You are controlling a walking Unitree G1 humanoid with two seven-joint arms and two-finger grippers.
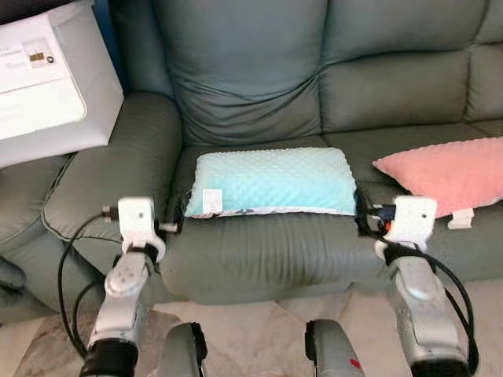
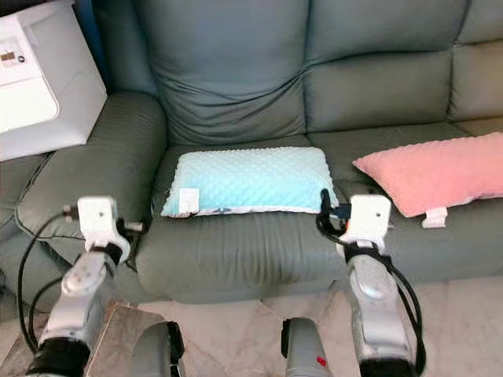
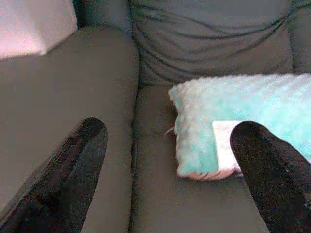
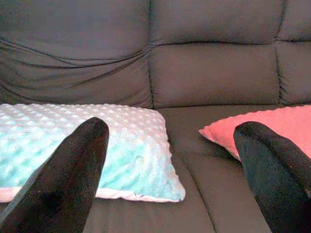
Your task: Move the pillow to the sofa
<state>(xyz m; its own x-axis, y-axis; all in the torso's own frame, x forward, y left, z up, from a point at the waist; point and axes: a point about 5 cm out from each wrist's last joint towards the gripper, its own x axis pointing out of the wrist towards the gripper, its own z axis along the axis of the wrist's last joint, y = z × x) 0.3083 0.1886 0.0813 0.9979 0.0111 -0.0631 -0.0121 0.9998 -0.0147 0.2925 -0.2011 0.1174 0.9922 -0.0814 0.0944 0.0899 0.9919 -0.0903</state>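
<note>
A: So, nearest first: what are the arms doing?

B: Both are raised in front of the seat edge. The left gripper (image 3: 165, 179) is spread wide, and the pillow (image 1: 271, 182) has its left end just ahead, toward the inner finger. The right gripper (image 4: 170, 179) is spread wide too, with the pillow's right end before its inner finger. Neither pinches anything.

A: And the pillow itself?

B: It is the teal dotted one, lying flat on the sofa (image 1: 251, 86) seat, close to the front edge. Its long axis runs left to right, across the robot's front, so each end faces one gripper. I judge the two arms about equally near; it sits between them.

A: So the task looks done?

B: Likely so, since it rests on the cushion already. If any move is left, it would be drawing both arms back clear.

A: Anything further off?

B: A pink pillow (image 1: 448, 177) lies on the next seat to the right, apart from the teal one and cut off by the frame edge. A white box (image 1: 51, 78) sits past the left armrest, also partly cut off.

A: What is hard to tell?

B: From the head views the fingertips are hidden behind the wrists, so whether any finger touches the pillow's ends I cannot tell.
</note>
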